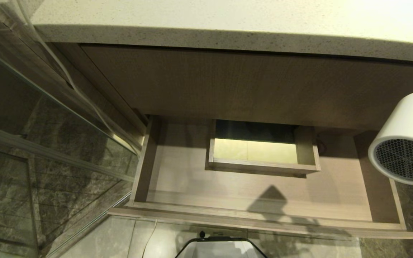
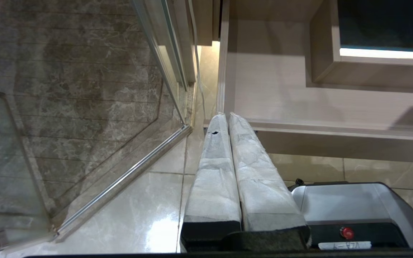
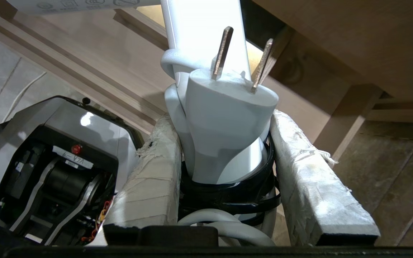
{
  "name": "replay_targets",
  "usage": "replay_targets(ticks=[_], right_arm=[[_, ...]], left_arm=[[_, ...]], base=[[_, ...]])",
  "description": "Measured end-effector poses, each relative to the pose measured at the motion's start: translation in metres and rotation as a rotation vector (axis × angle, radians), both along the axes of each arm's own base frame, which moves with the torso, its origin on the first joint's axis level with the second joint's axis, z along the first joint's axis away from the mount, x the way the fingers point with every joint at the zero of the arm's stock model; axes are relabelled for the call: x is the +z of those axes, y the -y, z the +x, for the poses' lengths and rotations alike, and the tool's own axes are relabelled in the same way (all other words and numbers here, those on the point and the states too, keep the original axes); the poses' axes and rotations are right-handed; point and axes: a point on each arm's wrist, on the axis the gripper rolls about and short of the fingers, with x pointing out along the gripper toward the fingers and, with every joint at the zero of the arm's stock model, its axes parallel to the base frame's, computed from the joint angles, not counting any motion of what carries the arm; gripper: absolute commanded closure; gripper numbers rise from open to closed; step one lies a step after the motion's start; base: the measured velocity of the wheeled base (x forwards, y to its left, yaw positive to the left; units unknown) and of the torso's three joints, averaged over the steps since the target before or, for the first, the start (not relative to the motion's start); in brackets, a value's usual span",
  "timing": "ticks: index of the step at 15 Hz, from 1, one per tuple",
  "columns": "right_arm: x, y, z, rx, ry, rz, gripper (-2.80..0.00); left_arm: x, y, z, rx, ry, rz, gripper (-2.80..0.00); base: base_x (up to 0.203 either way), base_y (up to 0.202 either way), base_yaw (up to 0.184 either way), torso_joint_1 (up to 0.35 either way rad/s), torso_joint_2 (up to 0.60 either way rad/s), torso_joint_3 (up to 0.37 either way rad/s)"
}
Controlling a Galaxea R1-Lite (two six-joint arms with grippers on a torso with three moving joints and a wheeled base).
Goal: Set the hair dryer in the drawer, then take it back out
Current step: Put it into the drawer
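Right hand: you've got it clamped on the hair dryer's bundled cord and plug, padded fingers pressed on either side of the black tie.
Hair dryer: held in the air past the drawer's right side wall, not lying in the drawer; honeycomb rear grille faces the head camera, white barrel runs back toward the cabinet front.
Plug: white, two flat metal prongs pointing away from your wrist, white handle just beyond it.
Drawer: pulled out under the tabletop edge, light wood grain, nothing resting on its floor that you can see.
Cutout: boxed rectangle at the drawer's rear centre, open to the lit floor below.
Left hand: fingers together, holding nothing, tips near the drawer's front left corner, above the floor tiles.
Tabletop: pale speckled stone, its front edge overhangs the taller wood panel.
Glass partition: stands off the drawer's left side, dark marbled tiles behind it.
Robot base: grey and black, on the floor in front of the drawer.
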Motion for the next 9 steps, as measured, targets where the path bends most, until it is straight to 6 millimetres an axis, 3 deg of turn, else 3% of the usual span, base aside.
replay_targets(ticks=[9], right_arm=[[-0.005,-0.0004,0.0018,0.008,0.002,-0.001,0.0]], left_arm=[[0.0,0.0,0.0,0.0,0.0,0.0,0.0]], base=[[0.0,0.0,0.0,-0.263,0.5,0.238]])
